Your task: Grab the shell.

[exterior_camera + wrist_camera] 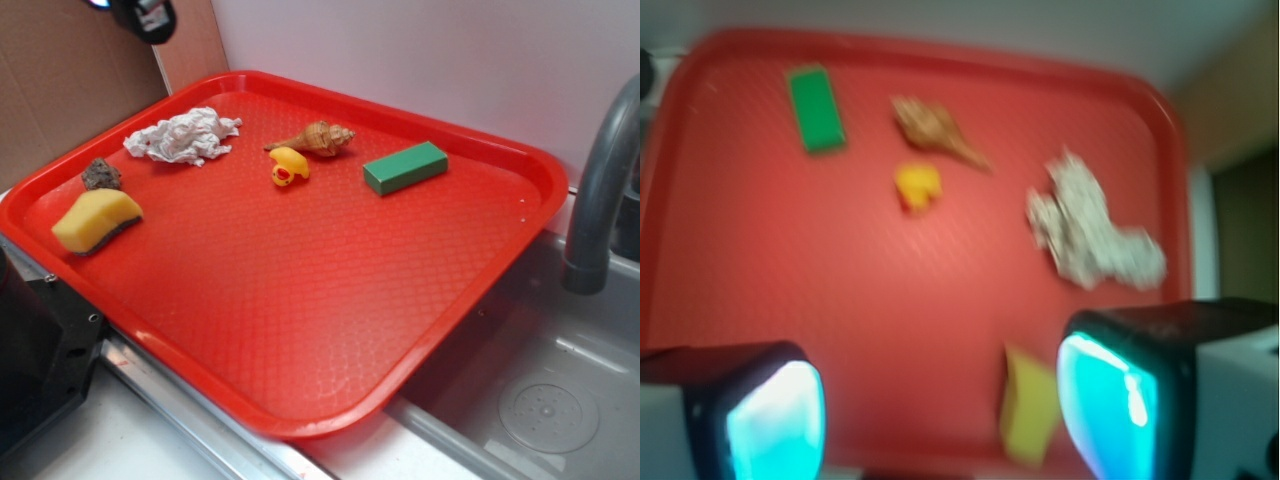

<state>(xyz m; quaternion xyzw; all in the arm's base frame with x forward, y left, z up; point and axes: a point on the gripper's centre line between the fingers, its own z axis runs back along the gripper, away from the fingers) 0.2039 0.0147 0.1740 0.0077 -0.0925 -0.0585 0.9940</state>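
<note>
From my station I see the red tray (300,300) as my working surface, its textured floor tilted across the edge of a grey sink (560,400), with a dark curved faucet (600,190) rising at the right. A pale wall (420,50) stands behind it and brown cardboard (60,80) closes off the back left corner.

The shell (315,138) lies on its side near the tray's far rim, pointed tip toward the crumpled white paper (185,136). The yellow rubber duck (288,166) sits just beside the shell, nearer to me, apart from it. A green block (405,167) lies to the shell's right. At the left side, a yellow sponge (97,220) rests near a small dark brown lump (101,175).

My end effector (940,410) hangs high above the tray's near side, well apart from the shell (935,128), its fingers (775,420) spread wide with nothing between them. The wrist view is blurred.
</note>
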